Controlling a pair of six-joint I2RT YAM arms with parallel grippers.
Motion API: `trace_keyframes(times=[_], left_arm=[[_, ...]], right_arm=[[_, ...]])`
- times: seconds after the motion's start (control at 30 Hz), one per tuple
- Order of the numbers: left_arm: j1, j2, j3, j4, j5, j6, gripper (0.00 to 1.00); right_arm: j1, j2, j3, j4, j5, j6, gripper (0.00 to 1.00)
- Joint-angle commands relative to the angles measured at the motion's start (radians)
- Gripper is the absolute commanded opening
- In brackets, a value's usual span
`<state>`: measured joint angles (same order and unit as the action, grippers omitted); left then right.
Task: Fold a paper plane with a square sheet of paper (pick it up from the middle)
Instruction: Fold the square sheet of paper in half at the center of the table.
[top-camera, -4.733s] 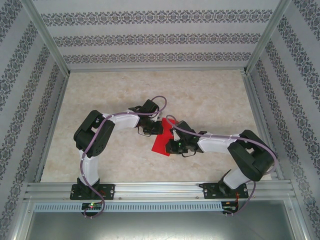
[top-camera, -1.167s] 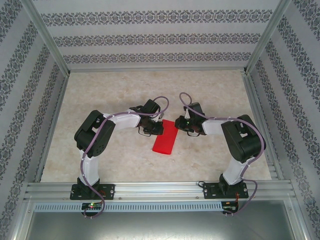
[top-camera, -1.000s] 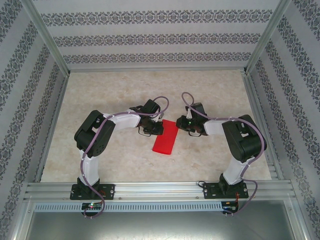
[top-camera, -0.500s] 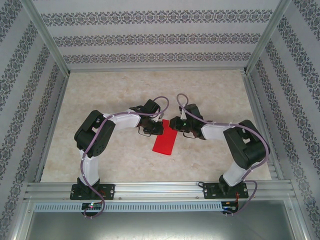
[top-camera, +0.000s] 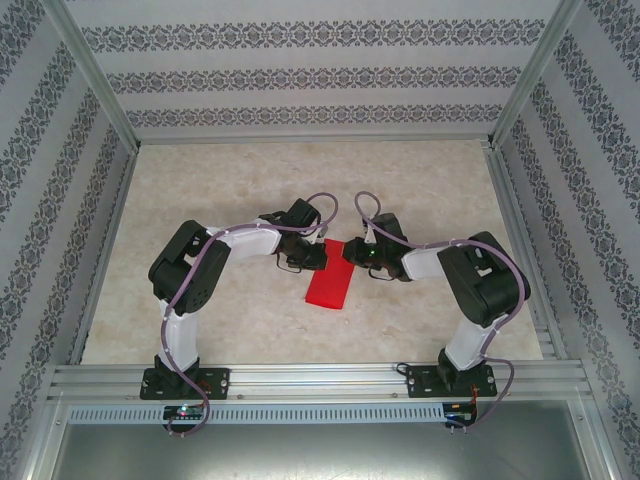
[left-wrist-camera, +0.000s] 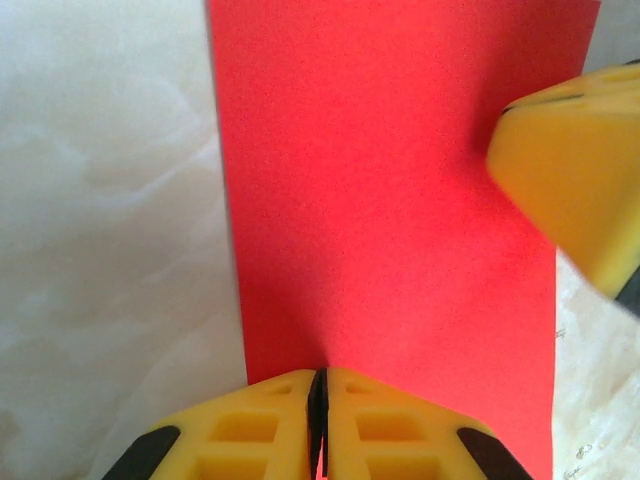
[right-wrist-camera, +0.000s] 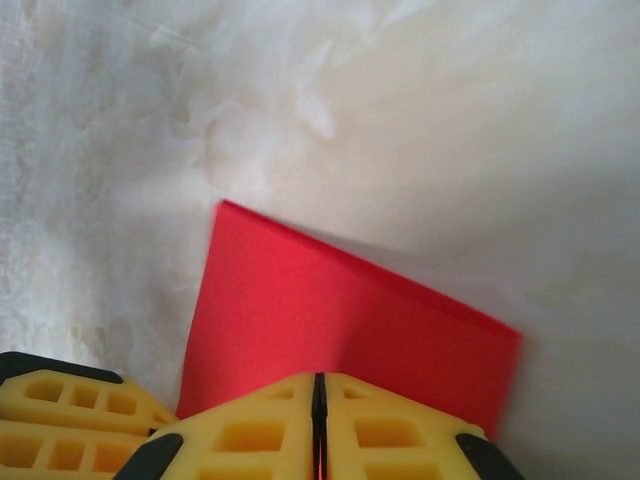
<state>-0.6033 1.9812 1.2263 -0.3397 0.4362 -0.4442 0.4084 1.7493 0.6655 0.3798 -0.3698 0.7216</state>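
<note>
The square sheet of paper (top-camera: 329, 283) is bright red and lies flat on the table as a narrow folded rectangle, running from the middle towards the near left. My left gripper (top-camera: 322, 259) is shut, its tips resting on the sheet's far left edge. In the left wrist view the paper (left-wrist-camera: 390, 200) spreads out ahead of the shut left gripper (left-wrist-camera: 318, 376), with a yellow finger (left-wrist-camera: 575, 180) of the right gripper over the paper's right edge. My right gripper (top-camera: 348, 252) is shut, tips down on the far end of the paper (right-wrist-camera: 330, 305). The right gripper (right-wrist-camera: 319, 379) holds nothing.
The pale marbled table (top-camera: 250, 180) is bounded by aluminium rails (top-camera: 300, 380) at the near edge and patterned walls (top-camera: 300, 80) on three sides. Both arms bend in towards the middle, their wrists close together over the paper.
The right gripper has moved from the near end of the paper onto its far end, close to the left gripper. The left gripper and the paper have stayed put.
</note>
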Motion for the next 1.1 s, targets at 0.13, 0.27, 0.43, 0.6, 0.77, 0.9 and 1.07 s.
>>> trace_keyframes(times=[0.13,0.27,0.43,0.6,0.77,0.9,1.07], left_arm=[[-0.009,0.077,-0.066,-0.159,-0.143,0.032,0.14],[-0.009,0.077,-0.064,-0.163,-0.143,0.034,0.13],[-0.009,0.078,-0.059,-0.168,-0.142,0.033,0.14],[-0.009,0.075,-0.053,-0.175,-0.141,0.036,0.14],[-0.009,0.071,-0.06,-0.173,-0.138,0.038,0.14],[-0.009,0.077,-0.049,-0.177,-0.134,0.038,0.14],[-0.009,0.077,-0.04,-0.185,-0.137,0.04,0.13]], right_arm=[[-0.089,-0.014,-0.047,-0.046,0.085,-0.062,0.1],[-0.081,-0.051,-0.043,-0.043,0.047,-0.058,0.11],[-0.022,-0.164,-0.035,-0.095,0.048,-0.032,0.11],[0.074,-0.211,-0.061,-0.097,0.019,0.04,0.11],[0.121,-0.212,-0.114,-0.084,0.034,0.073,0.1],[0.124,-0.153,-0.099,-0.065,0.002,0.064,0.1],[0.124,-0.114,-0.087,-0.065,-0.007,0.052,0.11]])
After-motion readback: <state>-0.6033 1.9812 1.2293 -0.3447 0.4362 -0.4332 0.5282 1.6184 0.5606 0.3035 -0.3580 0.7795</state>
